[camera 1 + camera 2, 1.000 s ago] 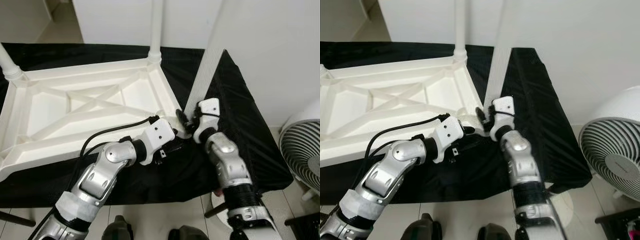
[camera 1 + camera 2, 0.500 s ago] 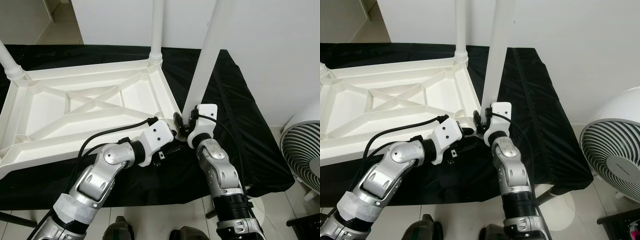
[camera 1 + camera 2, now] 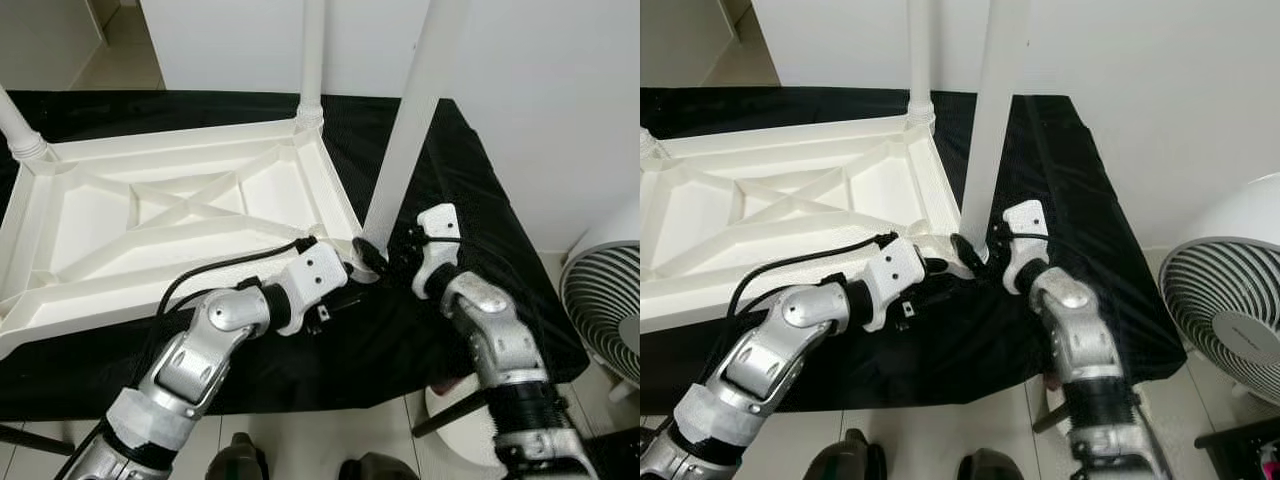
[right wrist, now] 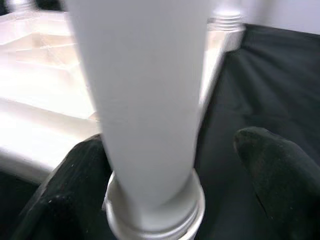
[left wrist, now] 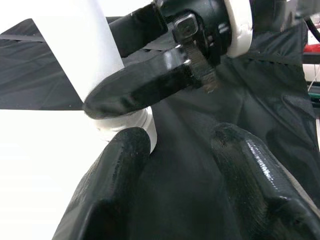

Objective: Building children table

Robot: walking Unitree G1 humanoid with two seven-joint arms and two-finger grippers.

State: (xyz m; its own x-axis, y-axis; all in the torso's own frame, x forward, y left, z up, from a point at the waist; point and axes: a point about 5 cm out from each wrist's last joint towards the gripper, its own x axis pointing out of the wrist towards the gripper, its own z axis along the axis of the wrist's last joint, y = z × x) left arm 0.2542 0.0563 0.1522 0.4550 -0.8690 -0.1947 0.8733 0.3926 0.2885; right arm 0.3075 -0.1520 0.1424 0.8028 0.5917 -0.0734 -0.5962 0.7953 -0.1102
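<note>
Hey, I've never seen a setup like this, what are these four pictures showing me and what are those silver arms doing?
This is a humanoid robot with two silver arms, each ending in a two-fingered black claw. The two wide pictures come from cameras in its head, looking down. The two close-ups come from cameras on its wrists, looking along the fingers.

On a black cloth lies a white children's table top, upside down, with ribs showing. Two legs already stand in its far corners. The right claw sits open around the base of another leg, which leans at the near corner socket. The left claw is open, right beside that same corner. A fan stands on the floor to the right.
</note>
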